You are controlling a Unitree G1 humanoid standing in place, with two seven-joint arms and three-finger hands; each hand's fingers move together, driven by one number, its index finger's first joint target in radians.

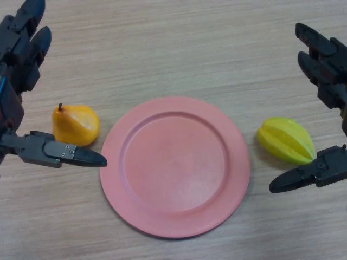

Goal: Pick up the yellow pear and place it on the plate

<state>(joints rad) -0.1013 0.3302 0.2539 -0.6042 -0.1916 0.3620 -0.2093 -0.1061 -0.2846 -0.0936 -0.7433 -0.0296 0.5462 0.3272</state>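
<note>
A yellow-orange pear (76,124) with a short stem lies on the wooden table just left of the pink plate (174,166). My left hand (16,81) is open beside the pear: its thumb (59,151) reaches along the pear's near side and its fingers (24,38) stand straight beyond it, apart from the fruit. My right hand (331,108) is open at the right edge, its thumb (303,174) near a yellow-green star fruit (286,140). The plate holds nothing.
The star fruit lies just right of the plate, between my right hand's thumb and fingers. The wooden table (173,49) stretches beyond the plate.
</note>
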